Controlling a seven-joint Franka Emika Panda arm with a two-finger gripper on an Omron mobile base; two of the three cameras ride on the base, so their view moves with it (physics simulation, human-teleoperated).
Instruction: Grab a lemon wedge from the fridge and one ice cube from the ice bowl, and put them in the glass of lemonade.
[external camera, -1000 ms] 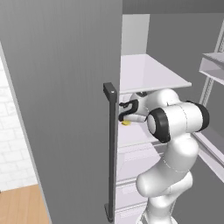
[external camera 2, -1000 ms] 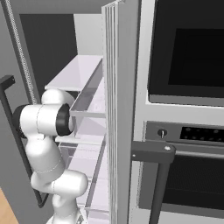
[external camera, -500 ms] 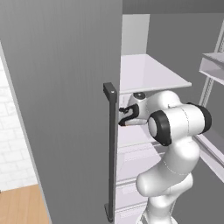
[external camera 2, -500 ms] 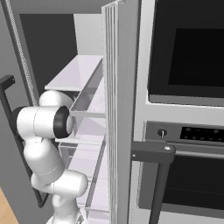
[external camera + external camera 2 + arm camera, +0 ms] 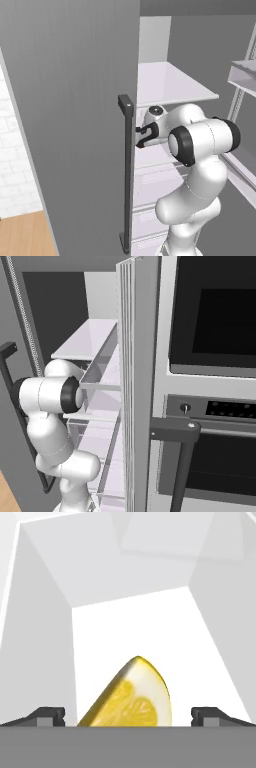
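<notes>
The lemon wedge (image 5: 132, 697) lies on a white shelf of the fridge (image 5: 75, 100), bright yellow with its cut face toward the hand camera. My gripper (image 5: 129, 716) is open and straddles it. One dark fingertip (image 5: 47, 714) stands well to the wedge's left and the other well to its right, and neither touches it. In the left base view the gripper (image 5: 142, 136) reaches into the open fridge at mid-shelf height, just behind the edge of the left door. The right base view has the arm's elbow (image 5: 50, 396) in front of the fridge (image 5: 85, 338).
The left door's long dark bar handle (image 5: 127, 175) stands right beside the hand. The opened right door (image 5: 137, 381) with its clear bins flanks the arm. A built-in oven (image 5: 215, 331) is to the right. Clear drawers (image 5: 150, 185) sit below the shelf.
The hand has sunk a little and shifted left toward the door edge. The yellow wedge, seen under the fingers a second ago in the left base view, is now hidden there.
</notes>
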